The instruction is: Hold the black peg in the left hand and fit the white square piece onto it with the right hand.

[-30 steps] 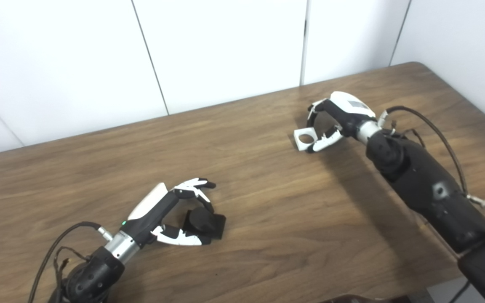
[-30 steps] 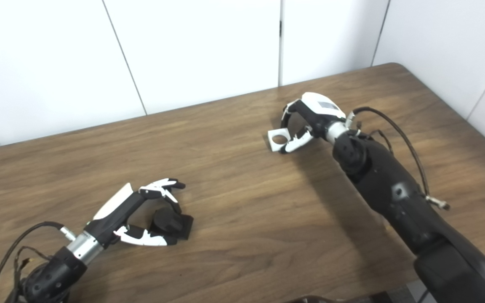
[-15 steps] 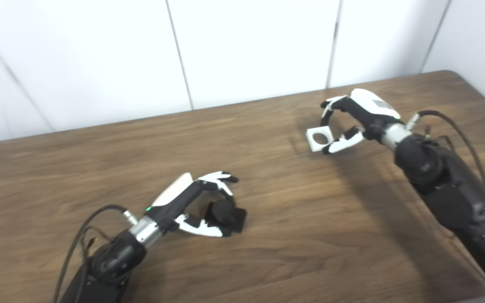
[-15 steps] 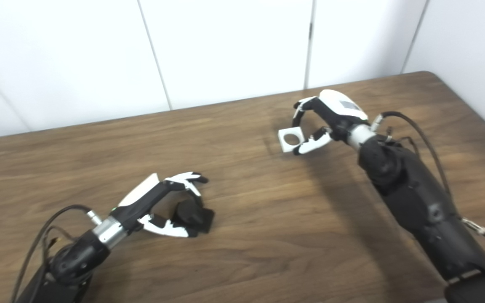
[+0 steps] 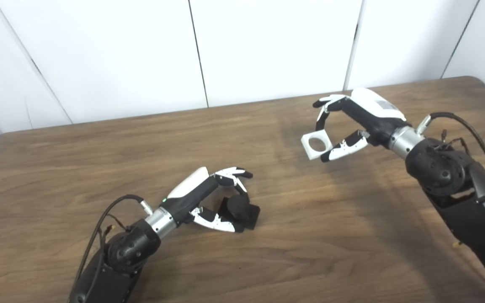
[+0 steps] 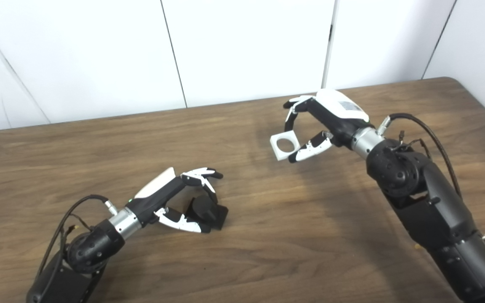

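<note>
The black peg (image 5: pixel 242 210), a round stub on a square base, rests on the wooden table (image 5: pixel 99 160) at the front left. My left hand (image 5: pixel 209 198) is closed round it, fingers over the top and thumb beside the base. The white square piece (image 5: pixel 316 145), with a round hole through it, is pinched between the fingers and thumb of my right hand (image 5: pixel 352 122) at the back right. It hangs tilted a little above the table. The two parts are far apart.
The table's back edge (image 5: pixel 267 101) meets a white panelled wall (image 5: pixel 267 42). Its rounded right corner (image 5: pixel 478 80) lies just beyond my right hand. Cables loop off both wrists.
The camera has swung left, shifting the whole picture. My right hand has raised the white piece slightly off the table. My left hand stays closed on the peg.
</note>
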Controlling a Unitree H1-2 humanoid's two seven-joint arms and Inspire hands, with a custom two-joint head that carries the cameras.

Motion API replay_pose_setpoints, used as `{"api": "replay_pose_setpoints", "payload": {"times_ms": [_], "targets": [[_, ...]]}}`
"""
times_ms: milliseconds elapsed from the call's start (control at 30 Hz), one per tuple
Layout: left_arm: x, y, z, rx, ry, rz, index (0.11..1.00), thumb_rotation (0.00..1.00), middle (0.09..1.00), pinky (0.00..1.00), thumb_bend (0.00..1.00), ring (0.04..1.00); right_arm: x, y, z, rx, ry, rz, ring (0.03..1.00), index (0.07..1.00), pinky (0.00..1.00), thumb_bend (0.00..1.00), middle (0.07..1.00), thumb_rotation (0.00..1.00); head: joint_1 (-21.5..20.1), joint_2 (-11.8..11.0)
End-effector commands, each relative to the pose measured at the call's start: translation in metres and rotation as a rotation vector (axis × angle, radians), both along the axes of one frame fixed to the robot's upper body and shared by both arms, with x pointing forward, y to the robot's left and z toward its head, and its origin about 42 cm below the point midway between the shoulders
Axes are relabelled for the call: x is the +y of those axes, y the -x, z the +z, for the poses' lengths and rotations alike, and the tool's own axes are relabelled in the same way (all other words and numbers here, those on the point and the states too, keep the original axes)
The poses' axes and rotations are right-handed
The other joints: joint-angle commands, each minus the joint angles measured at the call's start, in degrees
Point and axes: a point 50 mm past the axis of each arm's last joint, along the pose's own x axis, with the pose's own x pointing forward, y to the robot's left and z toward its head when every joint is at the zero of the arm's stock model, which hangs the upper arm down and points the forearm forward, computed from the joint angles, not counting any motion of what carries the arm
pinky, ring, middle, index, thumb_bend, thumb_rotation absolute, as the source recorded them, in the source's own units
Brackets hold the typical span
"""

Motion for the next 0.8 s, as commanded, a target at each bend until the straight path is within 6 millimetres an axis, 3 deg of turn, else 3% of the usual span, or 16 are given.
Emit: {"api": "replay_pose_setpoints", "payload": {"times_ms": [0, 500, 767], "targets": [[0.004, 0.004, -0.023, 0.113, -0.137, 0.004, 0.491, 0.08, 0.872, 0.84, 0.52, 0.933, 0.009, 0.004, 0.025, -0.092, -0.003, 0.053, 0.887, 0.481, 0.79, 0.52, 0.83, 0.14, 0.3, 0.2], [0.0, 0.003, -0.023, 0.107, -0.155, 0.0, 0.491, 0.08, 0.872, 0.83, 0.52, 0.929, 0.055, 0.038, 0.029, -0.12, -0.064, 0.211, 0.88, 0.479, 0.75, 0.52, 0.823, 0.14, 1.6, 0.8], [-0.004, 0.003, -0.024, 0.109, -0.153, -0.001, 0.491, 0.08, 0.871, 0.83, 0.52, 0.927, 0.076, 0.048, 0.034, -0.106, -0.063, 0.29, 0.881, 0.479, 0.79, 0.52, 0.827, 0.14, 1.9, 0.9]]}}
